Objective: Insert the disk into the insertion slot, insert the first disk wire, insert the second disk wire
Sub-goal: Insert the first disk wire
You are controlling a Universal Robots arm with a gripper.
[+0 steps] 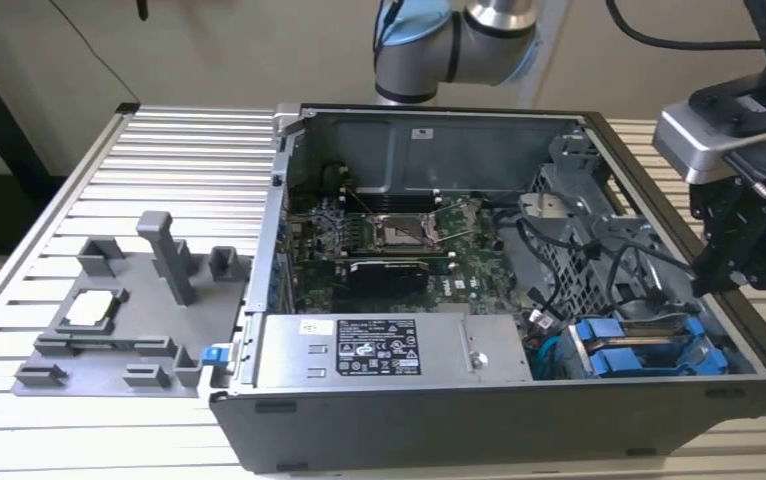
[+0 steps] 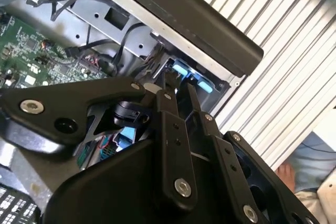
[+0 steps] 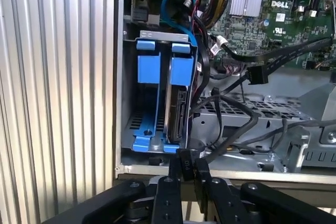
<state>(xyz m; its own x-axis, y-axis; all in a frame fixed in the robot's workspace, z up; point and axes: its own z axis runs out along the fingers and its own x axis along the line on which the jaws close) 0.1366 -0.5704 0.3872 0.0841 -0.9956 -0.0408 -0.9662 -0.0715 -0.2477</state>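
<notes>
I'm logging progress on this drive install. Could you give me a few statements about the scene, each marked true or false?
1. The disk sits in the drive bay, clipped in a blue carrier. True.
2. The hand is shut on a black cable connector. True.
3. The computer case is closed. False: its side is open and the motherboard is in plain sight.
4. The hand hovers over the grey fixture. False: the hand is at the exterior view's right, by the drive bay. The grey fixture stands outside the case at the exterior view's left.
</notes>
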